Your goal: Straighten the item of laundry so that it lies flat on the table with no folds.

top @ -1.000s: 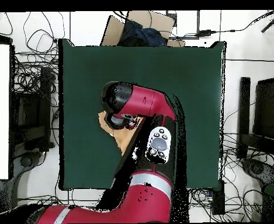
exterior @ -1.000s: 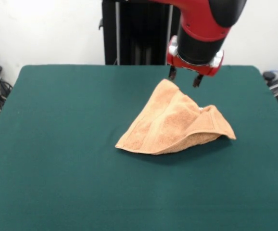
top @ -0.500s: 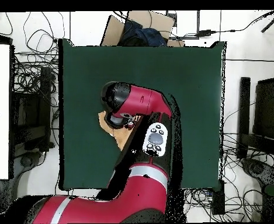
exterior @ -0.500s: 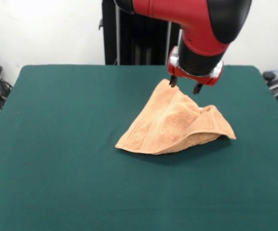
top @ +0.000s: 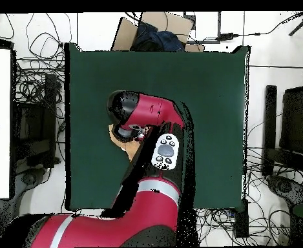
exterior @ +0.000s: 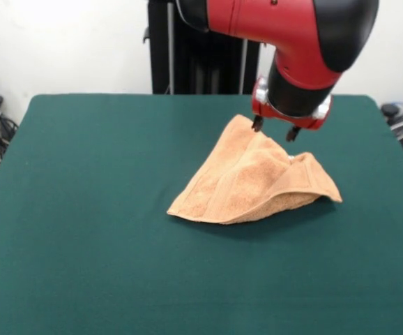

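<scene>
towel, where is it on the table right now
In the front view the towel lies crumpled right of the table's centre, its far corner under the open end effector.

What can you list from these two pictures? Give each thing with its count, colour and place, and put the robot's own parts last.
towel: one, peach-orange, folded and humped, right of the table's middle in the front view.
table: one, dark green cloth cover, filling most of the front view.
cables: many, black, tangled on the floor beside the table in the overhead view.
cardboard box: one, brown, on the floor past the table's top edge in the overhead view.
arm: one, red and black, coming down over the towel's far corner.
gripper: one, dark fingertips spread apart, open, just above the towel's far edge.
</scene>
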Robot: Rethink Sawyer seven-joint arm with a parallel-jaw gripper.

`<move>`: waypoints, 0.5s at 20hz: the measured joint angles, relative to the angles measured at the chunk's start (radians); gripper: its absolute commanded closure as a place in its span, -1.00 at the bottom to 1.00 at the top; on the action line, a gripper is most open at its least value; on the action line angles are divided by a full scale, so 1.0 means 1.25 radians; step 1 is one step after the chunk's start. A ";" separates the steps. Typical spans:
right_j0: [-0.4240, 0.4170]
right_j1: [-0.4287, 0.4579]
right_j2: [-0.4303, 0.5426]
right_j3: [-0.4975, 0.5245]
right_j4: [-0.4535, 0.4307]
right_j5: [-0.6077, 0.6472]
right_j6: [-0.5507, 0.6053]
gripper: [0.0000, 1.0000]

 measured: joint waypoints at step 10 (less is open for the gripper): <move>0.002 0.029 0.000 -0.036 0.000 0.000 0.000 -1.00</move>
